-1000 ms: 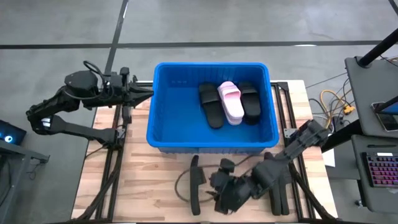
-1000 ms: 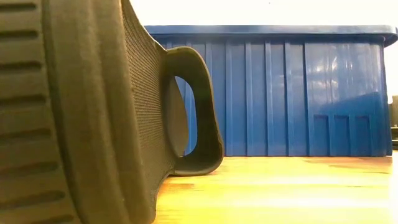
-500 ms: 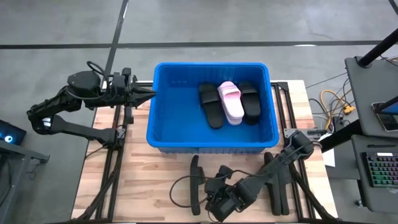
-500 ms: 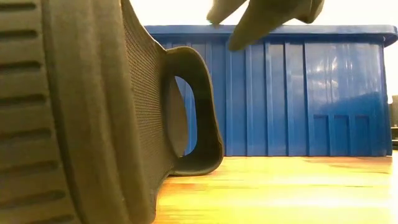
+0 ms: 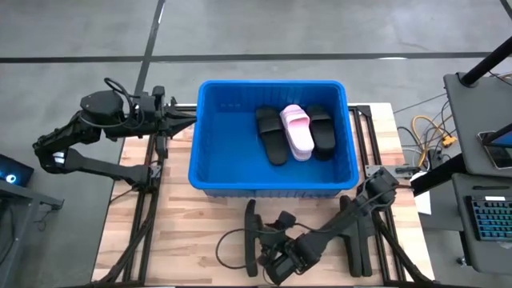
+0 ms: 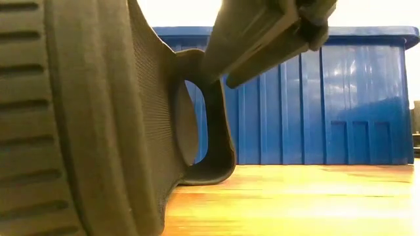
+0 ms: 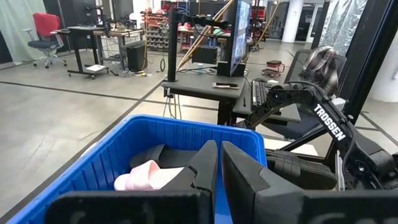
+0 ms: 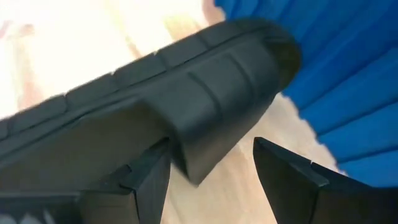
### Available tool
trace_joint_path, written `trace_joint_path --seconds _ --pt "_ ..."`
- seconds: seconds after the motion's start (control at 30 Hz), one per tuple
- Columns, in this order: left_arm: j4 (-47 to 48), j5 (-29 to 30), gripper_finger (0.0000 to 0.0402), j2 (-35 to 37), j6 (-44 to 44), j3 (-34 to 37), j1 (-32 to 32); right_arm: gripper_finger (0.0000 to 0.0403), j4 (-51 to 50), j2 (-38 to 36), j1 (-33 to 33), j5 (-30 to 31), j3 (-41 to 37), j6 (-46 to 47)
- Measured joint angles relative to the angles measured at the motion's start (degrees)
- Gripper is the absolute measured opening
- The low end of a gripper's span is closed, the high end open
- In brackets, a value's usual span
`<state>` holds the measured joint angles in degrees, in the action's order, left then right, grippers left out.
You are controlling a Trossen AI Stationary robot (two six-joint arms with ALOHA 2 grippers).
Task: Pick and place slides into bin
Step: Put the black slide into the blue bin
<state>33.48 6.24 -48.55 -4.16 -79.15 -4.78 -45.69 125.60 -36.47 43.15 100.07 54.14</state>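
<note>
From above, the blue bin (image 5: 272,136) sits at the table's (image 5: 192,232) far edge with three slides (image 5: 296,132) inside, a pink one between two black. More black slides lie along the near edge; one stands on its side (image 5: 250,236), long axis running from near edge toward the bin. The right gripper (image 5: 272,258) is low at the near edge just beside that slide, so the right arm is far nearer. The left gripper (image 5: 182,122) hangs at the bin's left rim, shut and empty. At table height, the standing slide (image 6: 98,118) fills the foreground, its strap (image 6: 210,124) arching toward the bin (image 6: 328,98), with the right arm reaching down to it. The left wrist shows closed fingers (image 7: 208,165) over the bin (image 7: 124,149). The right wrist shows spread fingers (image 8: 149,177) straddling the slide's strap (image 8: 211,112), not yet clamped.
</note>
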Motion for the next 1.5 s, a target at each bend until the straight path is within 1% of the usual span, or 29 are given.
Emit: trace_joint_path --seconds 0.1,0.27,0.4,0.47,0.53,0.6,0.77,0.8,0.97,1.03,1.13,1.23,1.43,1.5 --pt "-0.01 0.00 0.0008 -0.01 0.02 0.00 0.00 0.0219 1.57 0.26 0.78 0.86 0.00 -0.30" --pt "0.01 0.00 0.0008 -0.05 0.02 0.00 0.00 0.0219 4.71 1.89 2.33 -1.45 0.04 -0.51" --pt "0.01 0.00 0.0008 -0.03 0.04 0.00 0.00 0.0217 4.51 2.61 2.56 -1.55 0.02 0.06" --pt "0.06 -0.01 0.0008 0.14 0.04 0.00 0.00 0.0208 4.26 2.62 2.53 -1.83 0.02 -0.26" --pt "0.06 -0.01 0.0008 0.36 0.04 0.00 0.00 0.0188 4.23 2.62 2.55 -2.61 0.02 -0.40" --pt "0.06 0.00 0.0008 0.69 0.04 0.00 0.00 0.0157 4.26 2.58 2.62 -3.55 0.02 -0.38" --pt "0.07 -0.01 0.0008 1.40 0.07 0.00 0.00 0.0038 4.19 2.05 2.64 -7.94 0.04 -0.78" --pt "0.09 0.00 0.0008 1.55 0.07 0.00 0.00 0.0025 4.28 2.05 2.68 -8.68 0.22 -1.62" --pt "0.08 0.00 0.0008 1.94 0.09 0.00 0.00 0.0012 3.78 1.05 2.66 -10.89 2.50 -2.18" --pt "0.08 0.00 0.0008 1.91 0.35 0.00 0.00 0.0011 3.48 0.11 2.54 -10.99 3.82 -4.06" --pt "0.17 -0.01 0.0008 2.19 0.46 0.02 0.00 0.0010 -0.66 -1.46 2.51 -10.99 7.78 -6.12" --pt "0.10 0.00 0.0008 2.67 0.46 0.02 0.00 0.0010 -7.48 -2.59 2.62 -10.88 13.86 -8.86" --pt "0.09 0.00 0.0008 4.29 0.44 0.02 0.00 0.0010 -23.46 -4.08 3.47 -10.00 26.74 -14.47" --pt "0.10 0.00 0.0008 4.72 0.44 0.02 0.00 0.0009 -29.65 -4.41 4.11 -7.86 30.91 -14.73"
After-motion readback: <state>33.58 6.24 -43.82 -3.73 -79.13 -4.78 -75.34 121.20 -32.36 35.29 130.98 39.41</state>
